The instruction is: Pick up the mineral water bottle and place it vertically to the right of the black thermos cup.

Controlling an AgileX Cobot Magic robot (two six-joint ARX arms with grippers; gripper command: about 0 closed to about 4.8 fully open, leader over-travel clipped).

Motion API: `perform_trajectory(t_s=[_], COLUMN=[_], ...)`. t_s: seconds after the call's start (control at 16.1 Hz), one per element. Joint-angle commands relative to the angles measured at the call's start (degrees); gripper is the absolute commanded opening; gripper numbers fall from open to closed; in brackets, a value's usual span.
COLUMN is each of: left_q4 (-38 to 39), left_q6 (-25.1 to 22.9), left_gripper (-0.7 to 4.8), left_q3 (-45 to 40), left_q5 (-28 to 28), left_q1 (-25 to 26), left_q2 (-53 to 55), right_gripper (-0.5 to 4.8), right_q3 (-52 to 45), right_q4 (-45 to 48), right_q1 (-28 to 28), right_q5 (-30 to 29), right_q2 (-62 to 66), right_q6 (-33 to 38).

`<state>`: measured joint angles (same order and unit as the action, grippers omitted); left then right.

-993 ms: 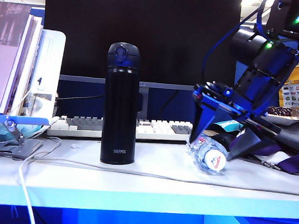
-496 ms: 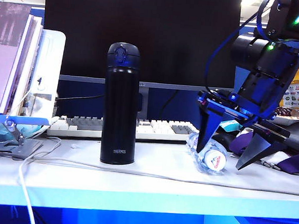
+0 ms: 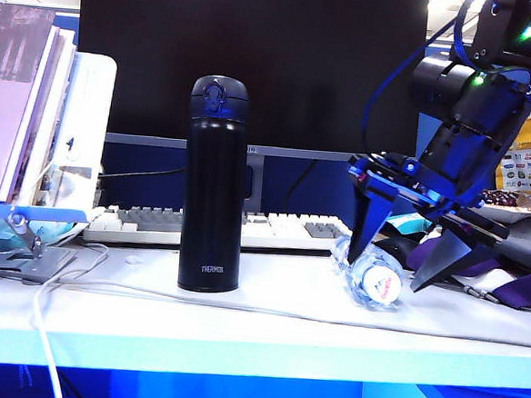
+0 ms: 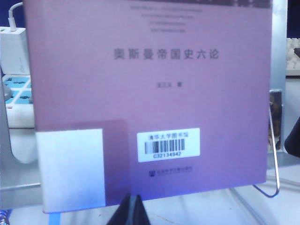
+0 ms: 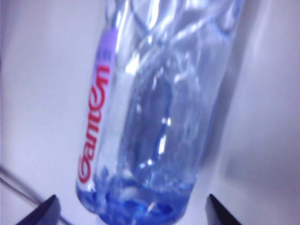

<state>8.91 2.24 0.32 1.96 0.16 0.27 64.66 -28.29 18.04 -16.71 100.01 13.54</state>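
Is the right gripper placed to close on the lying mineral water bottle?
Probably yes: the right gripper straddles the mineral water bottle, open fingers either side, nothing between.

"THERMOS" on thermos cup (image 3: 214, 186); "Ganten" on bottle (image 5: 154, 112); "C32134942" on book (image 4: 150, 98).

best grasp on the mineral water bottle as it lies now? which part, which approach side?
Take the mineral water bottle across its ribbed midsection, coming from above. It lies on its side on the table, right of the black thermos cup, so only the top and flanks are free. The open right hand already straddles it, one finger on each flank. The left hand is parked by a purple book.
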Motion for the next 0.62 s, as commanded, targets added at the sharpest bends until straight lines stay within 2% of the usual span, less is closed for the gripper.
perform_trajectory(t_s=[0.06, 0.12, 0.31, 0.5, 0.56, 0.62], left_q4=[0.68, 0.68, 0.68, 0.68, 0.68, 0.68], left_q6=[-0.11, -0.11, -0.11, -0.11, -0.11, -0.11], left_gripper=[-0.05, -0.05, -0.05, -0.05, -0.05, -0.05], left_q3=[-0.02, -0.02, -0.02, -0.02, -0.02, -0.02], left_q5=[0.24, 0.26, 0.26, 0.26, 0.26, 0.24], left_q1=[0.00, 0.00, 0.00, 0.00, 0.00, 0.00], left_q2=[-0.17, -0.17, -0.17, -0.17, -0.17, -0.17], right_gripper=[4.32, 4.77, 4.79, 4.76, 3.77, 3.43], right_q3=[0.17, 0.17, 0.48, 4.04, 5.14, 5.14], right_q4=[3.30, 4.15, 4.68, 1.25, -0.22, -0.20], right_q1=[0.09, 0.09, 0.09, 0.11, 0.09, 0.09], right_q5=[-0.44, -0.50, -1.49, -3.76, -3.74, -3.74], right_q2=[-0.22, -0.20, 1.20, 6.49, 7.74, 7.76], right_q6=[1.66, 1.68, 3.15, 3.72, 3.85, 3.85])
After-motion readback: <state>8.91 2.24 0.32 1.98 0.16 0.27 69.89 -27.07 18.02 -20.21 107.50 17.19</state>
